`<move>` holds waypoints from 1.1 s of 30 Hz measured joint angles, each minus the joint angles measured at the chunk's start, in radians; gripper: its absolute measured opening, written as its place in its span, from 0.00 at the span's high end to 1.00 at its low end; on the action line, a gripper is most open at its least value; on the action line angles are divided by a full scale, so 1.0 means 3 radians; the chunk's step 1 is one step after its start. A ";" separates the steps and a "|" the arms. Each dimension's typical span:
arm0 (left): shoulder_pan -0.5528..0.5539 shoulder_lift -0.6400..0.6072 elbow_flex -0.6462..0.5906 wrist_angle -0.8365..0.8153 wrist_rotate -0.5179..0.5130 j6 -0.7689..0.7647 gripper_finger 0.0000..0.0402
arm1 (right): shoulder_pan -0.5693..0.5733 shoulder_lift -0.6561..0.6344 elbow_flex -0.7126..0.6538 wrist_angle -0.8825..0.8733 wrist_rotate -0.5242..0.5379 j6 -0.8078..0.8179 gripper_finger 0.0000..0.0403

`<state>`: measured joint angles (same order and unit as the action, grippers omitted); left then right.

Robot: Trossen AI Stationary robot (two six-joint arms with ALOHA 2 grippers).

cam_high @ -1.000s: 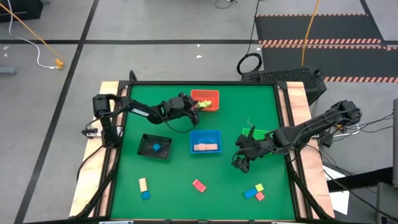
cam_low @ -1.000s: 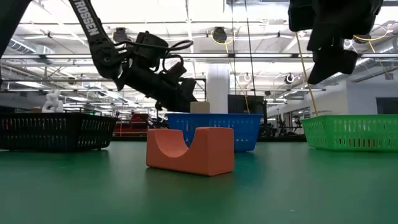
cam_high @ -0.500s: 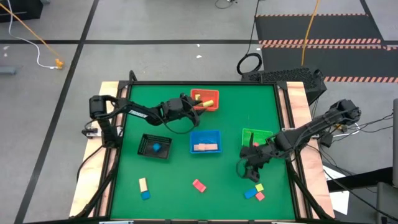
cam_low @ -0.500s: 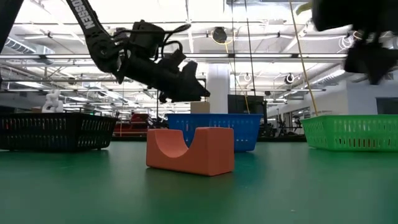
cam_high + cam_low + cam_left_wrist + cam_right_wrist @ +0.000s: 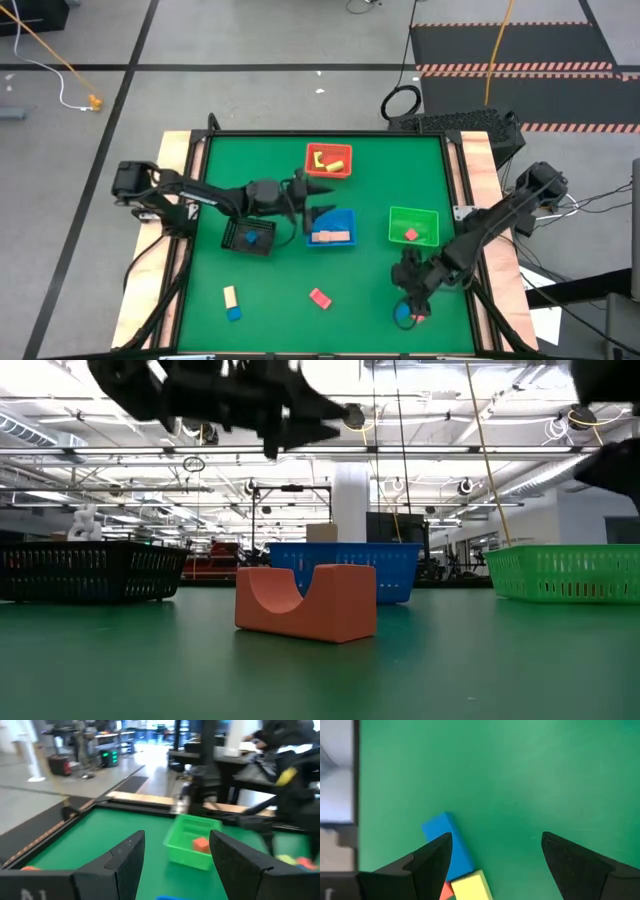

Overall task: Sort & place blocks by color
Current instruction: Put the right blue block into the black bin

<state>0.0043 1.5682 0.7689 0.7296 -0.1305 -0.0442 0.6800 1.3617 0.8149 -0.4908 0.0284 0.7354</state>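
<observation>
While over the blue block [image 5: 451,845], right gripper [image 5: 492,865] jaws wide; left gripper [image 5: 175,865] likewise.

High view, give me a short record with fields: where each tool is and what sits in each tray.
left tool: open, above the table between red and blue trays
right tool: open, over the blue block and yellow block
red tray: two yellow blocks inside
blue tray: tan blocks
green tray: red block
black tray: blue block
</observation>
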 joint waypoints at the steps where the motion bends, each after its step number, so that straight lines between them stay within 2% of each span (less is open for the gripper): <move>1: -0.0062 -0.0035 0.0000 -0.0033 -0.0001 0.0036 0.44 | 0.0036 0.0080 -0.0001 0.0026 -0.0002 -0.0042 0.27; 8: -0.0418 -0.0299 0.0000 -0.0406 -0.0045 0.0197 0.44 | 0.0284 0.0470 -0.0001 0.0337 -0.0009 -0.0232 0.27; 13: -0.0583 -0.0355 0.0000 -0.0446 -0.0207 0.0206 0.44 | 0.0408 0.0533 0.0001 0.0553 0.0003 -0.0225 0.27; 19: -0.0713 -0.0350 0.0000 -0.0508 -0.0353 0.0145 0.44 | 0.0548 0.0555 0.0001 0.0643 0.0328 -0.0314 0.27; 23: -0.0806 -0.0350 0.0000 -0.0572 -0.0361 0.0078 0.44 | 0.0600 0.0630 0.0001 0.0619 0.0361 -0.0501 0.28; 28: -0.0955 -0.0350 0.0000 -0.0628 -0.0360 0.0077 0.44 | 0.0601 0.0746 0.0003 0.0628 0.0348 -0.0617 0.35; 33: -0.1094 -0.0350 0.0000 -0.0629 -0.0358 0.0075 0.44 | 0.0599 0.0802 0.0011 0.0650 0.0351 -0.0861 0.51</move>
<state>-0.3238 1.4631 0.7689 0.5407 -0.2379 -0.0216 0.8597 1.6024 0.8181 -0.2957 0.1337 0.4772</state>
